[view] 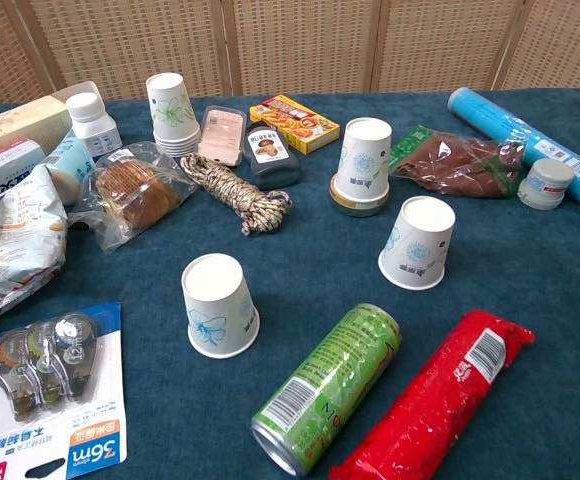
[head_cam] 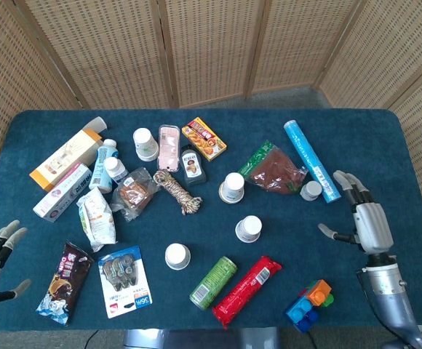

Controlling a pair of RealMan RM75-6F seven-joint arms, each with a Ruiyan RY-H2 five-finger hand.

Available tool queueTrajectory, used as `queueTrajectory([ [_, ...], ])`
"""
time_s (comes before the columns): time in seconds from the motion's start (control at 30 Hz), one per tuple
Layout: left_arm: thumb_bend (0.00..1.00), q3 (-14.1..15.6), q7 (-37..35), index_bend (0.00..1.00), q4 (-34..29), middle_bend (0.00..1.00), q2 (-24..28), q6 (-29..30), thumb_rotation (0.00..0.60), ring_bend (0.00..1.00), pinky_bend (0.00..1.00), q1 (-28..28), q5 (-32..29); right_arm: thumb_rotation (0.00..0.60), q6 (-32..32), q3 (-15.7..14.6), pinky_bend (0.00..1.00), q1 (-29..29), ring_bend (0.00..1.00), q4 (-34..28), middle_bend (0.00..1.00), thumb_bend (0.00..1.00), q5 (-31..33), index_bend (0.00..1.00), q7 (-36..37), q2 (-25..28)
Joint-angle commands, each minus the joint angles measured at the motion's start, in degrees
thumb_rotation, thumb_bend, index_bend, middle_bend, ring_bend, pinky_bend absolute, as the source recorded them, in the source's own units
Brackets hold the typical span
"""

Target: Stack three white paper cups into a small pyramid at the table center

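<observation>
While cups (view: 417,243) stand apart — green can (view: 328,389) lies nearby.

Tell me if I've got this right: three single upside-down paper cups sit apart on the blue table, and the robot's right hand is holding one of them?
Not quite. In the head view the right hand is open near the table's right edge, holding nothing. The three cups do sit apart, upside down.
</observation>
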Motion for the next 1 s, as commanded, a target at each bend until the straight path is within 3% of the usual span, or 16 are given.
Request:
queueTrajectory([
  [0.03,0.27,0.01,-0.35,0.0,-0.2,0.0,0.01,-0.17,0.6,0.0,0.0,-0.26,0.41,0.6,2.46,-1.24,0.18,-2.36,0.08,0.45,0.02,0.14,-1.38,0.0,-0.24,0.57],
  [0.33,0.27,0.06,-0.48,0.0,-0.62,0.0,-0.45,-1.47,0.6,0.0,0.0,-1.94,2.63,0.6,5.02,-2.09,0.15,-6.92,0.08,0.19,0.02,0.14,-0.43,0.0,0.61,2.46],
  [0.67,0.27,-1.23,4.53,0.0,-2.9,0.0,-0.55,-5.58,0.6,0.0,0.0,-7.43,7.7,0.6,7.86,-1.77,0.15,-9.93,0.08,0.65,0.03,0.14,-1.46,0.0,1.97,3.77],
  [1.0,0.27,-3.89,15.47,0.0,-10.96,0.0,-2.51,-16.1,0.6,0.0,0.0,-14.54,5.35,0.6,7.93,-0.62,0.15,-11.42,0.08,-0.1,0.03,0.14,-0.79,0.0,3.02,5.66],
])
